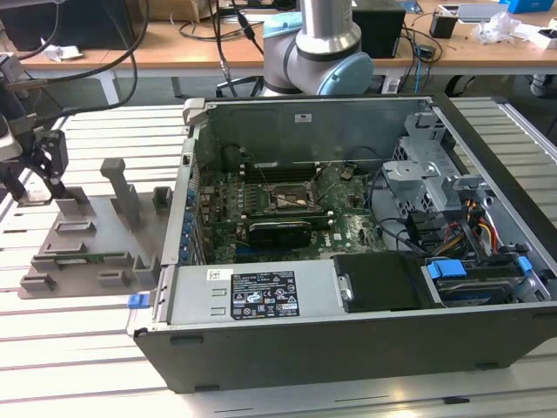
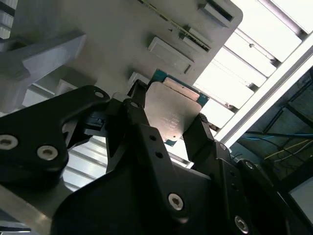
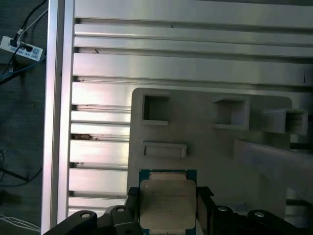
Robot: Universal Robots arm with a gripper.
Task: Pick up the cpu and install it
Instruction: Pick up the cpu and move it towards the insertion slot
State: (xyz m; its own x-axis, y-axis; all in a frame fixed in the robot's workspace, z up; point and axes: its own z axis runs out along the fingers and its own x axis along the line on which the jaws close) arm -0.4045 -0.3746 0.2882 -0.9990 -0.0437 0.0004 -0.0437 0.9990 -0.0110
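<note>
The cpu [image 3: 167,203], a flat square chip with a silver top and a thin green border, sits between my two black fingers in both wrist views. My gripper [image 3: 167,197] is shut on the cpu [image 2: 173,110], one finger pressing each of two opposite edges. In the exterior view my gripper [image 1: 36,187] hangs at the far left, just above the back left corner of the grey fixture tray [image 1: 96,235]. The dark socket [image 1: 291,198] lies open on the motherboard inside the computer case, well off to the exterior view's right.
The grey tray [image 3: 205,127] carries upright blocks and shallow pockets beneath the chip. It rests on a slatted aluminium table [image 1: 87,348]. The open computer case [image 1: 348,261] has tall metal walls, drive cages and cables. The arm's base [image 1: 318,52] stands behind the case.
</note>
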